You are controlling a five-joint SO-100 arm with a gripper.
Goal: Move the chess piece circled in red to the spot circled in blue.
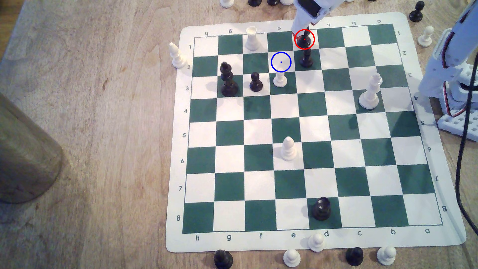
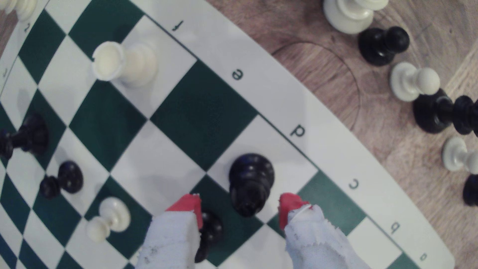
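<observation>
Fingers spread wide and holding nothing, one red tip either side of the bishop, which stands upright between them on its red-ringed square. The blue-ringed spot lies diagonally beside it.

I read the place as a hobby or home robotics bench. A roll-up vinyl chess mat lay on a worn wooden tabletop, spare pieces strewn off its edges. The arm's white printed base stood beside the mat, with a loose black cable trailing.
</observation>
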